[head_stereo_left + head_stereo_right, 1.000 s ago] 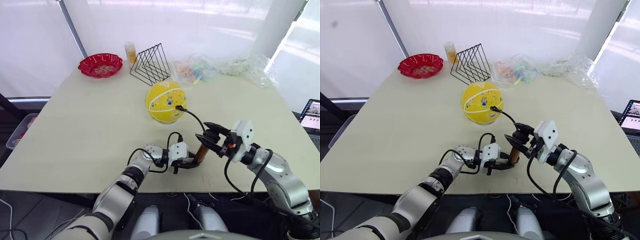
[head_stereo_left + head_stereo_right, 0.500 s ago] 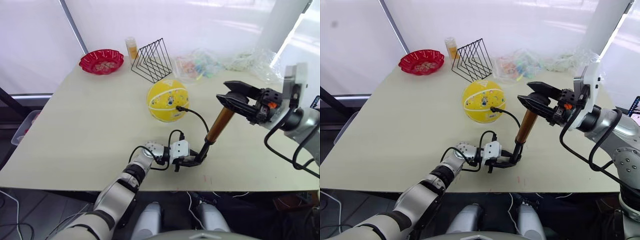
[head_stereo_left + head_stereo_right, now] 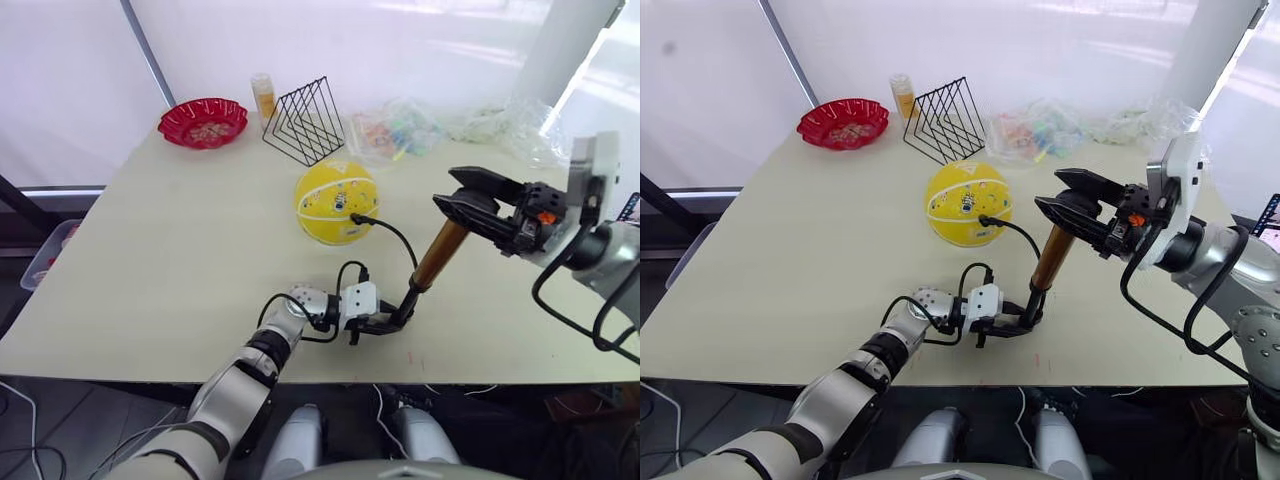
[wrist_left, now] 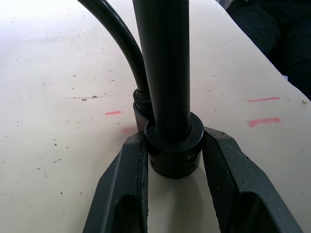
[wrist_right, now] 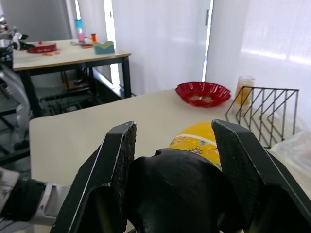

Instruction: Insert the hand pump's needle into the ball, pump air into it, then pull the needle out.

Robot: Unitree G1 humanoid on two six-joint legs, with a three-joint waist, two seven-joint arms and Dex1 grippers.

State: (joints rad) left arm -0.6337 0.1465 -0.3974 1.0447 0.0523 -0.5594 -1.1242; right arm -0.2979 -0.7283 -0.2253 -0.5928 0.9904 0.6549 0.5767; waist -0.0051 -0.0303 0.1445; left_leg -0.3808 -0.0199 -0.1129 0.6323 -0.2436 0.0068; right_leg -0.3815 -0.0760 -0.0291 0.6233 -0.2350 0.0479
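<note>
A pale desk [image 3: 150,260] stands before bright white curtains, and in your left eye view you see the yellow ball [image 3: 335,203] near its middle, with the thin black hose [image 3: 395,236] curving from a fitting on its near face, so the needle looks already seated, though the tip itself is hidden. The hand pump [image 3: 432,262] leans from the near edge up and to your right; its long axis runs from the left hand [image 3: 385,322] at the base to the right hand [image 3: 480,205] on the black handle, with the gold tube drawn well out. The coming push, I judge, must run down along that slanted axis toward the left hand. In the right eye view the red bowl [image 3: 842,123] at the far left corner holds small pale bits you cannot identify; beside it stand an orange-filled jar [image 3: 903,98] and an empty wire rack [image 3: 947,122], with crumpled plastic bags [image 3: 1040,130] to the right. In the left wrist view the left hand's fingers [image 4: 129,184] are closed against the pump's black base collar [image 4: 174,150], pinning it to the desk. In the right wrist view the right hand's fingers [image 5: 116,160] are clamped on the rounded black handle [image 5: 182,189], with the ball beyond.
</note>
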